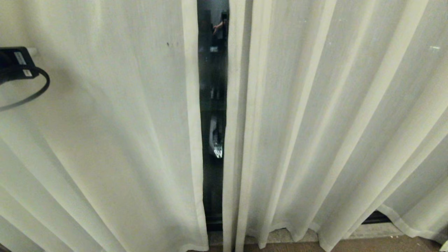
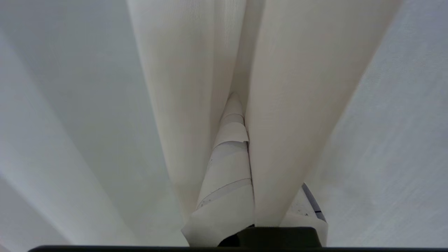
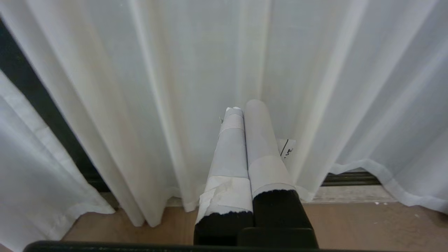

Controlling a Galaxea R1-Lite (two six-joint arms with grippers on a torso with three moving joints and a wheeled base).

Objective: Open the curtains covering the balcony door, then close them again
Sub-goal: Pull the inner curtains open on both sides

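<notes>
The cream curtains hang as two pleated panels, a left one (image 1: 115, 133) and a right one (image 1: 315, 122). A narrow gap between them shows the dark glass of the balcony door (image 1: 212, 105). The black wrist of my left arm (image 1: 15, 64), with its cable, shows at the far left, against the left panel. In the left wrist view my left gripper (image 2: 245, 105) is shut on a fold of the curtain (image 2: 287, 122); the fold runs between the taped fingers (image 2: 227, 157) and hides most of one. My right gripper (image 3: 245, 106) is shut on nothing, low in front of the curtain (image 3: 175, 87).
The curtain hems hang just above the brown floor (image 1: 385, 245). A dark door track (image 3: 350, 178) on a pale sill shows under the hem on the right. The dark door frame (image 3: 31, 91) shows between two panels in the right wrist view.
</notes>
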